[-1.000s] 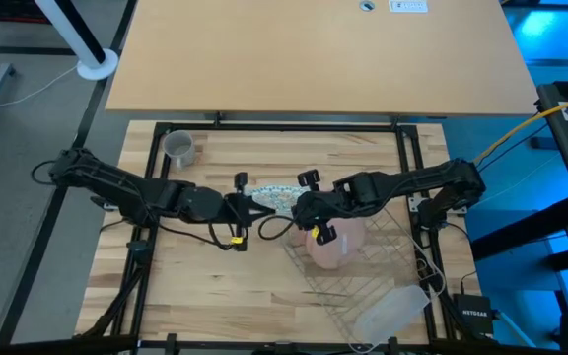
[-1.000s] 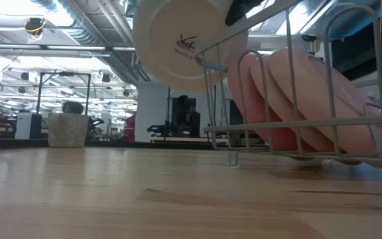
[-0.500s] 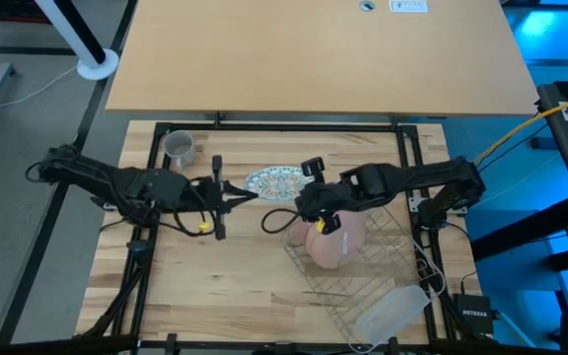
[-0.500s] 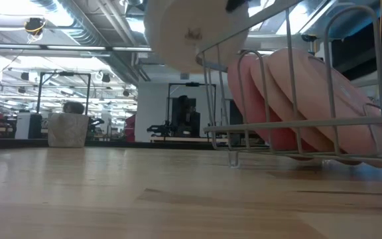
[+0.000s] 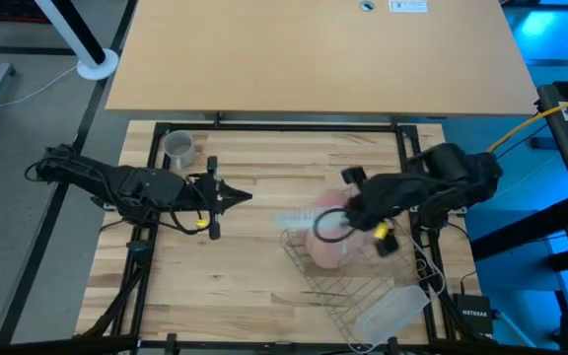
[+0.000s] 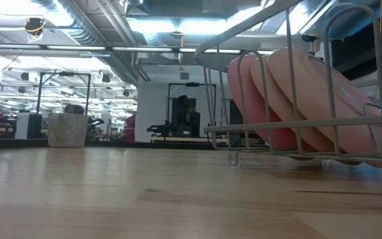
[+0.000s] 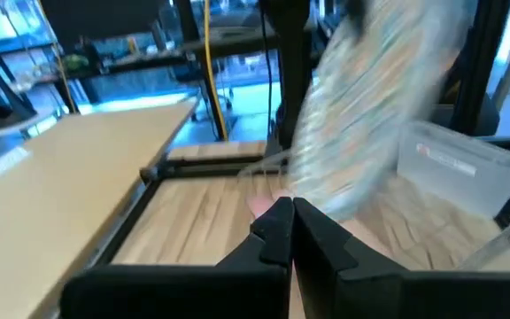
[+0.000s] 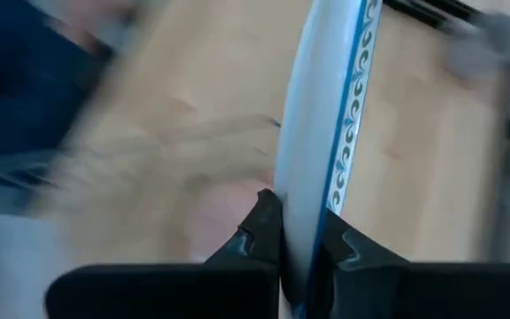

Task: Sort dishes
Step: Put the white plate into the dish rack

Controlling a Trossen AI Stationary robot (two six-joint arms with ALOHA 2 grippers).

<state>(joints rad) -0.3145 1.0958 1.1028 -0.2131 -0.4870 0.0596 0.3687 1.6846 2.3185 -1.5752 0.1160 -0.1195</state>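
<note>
Table (image 5: 225,296) of pale wood planks, seen from above, both arms reaching inward. Wire rack (image 5: 348,271) at right of centre, carrying three salmon-pink plates (image 6: 297,106) on edge, leaning side by side between the wires. Patterned plate (image 8: 330,151) pinched at its rim in the right end effector (image 8: 292,252), carried edge-on: face with blue-green border turned to one side, white underside to the other, long axis running straight out from the fingers. In the high view only a pale blur (image 5: 299,219) just beside the rack's far-left corner, above the pink plates. Step in hand, by judgement: transport of the fourth plate toward a free slot of the rack. Next move calls for rim aligned with the gap between wires, plate kept roughly upright and parallel to the pink plates, then lowered before release. Grey mug (image 5: 178,148) upright near the table's far-left corner, untouched. Left end effector (image 5: 233,196) idle over the table left of centre, fingers drawn together on nothing.
</note>
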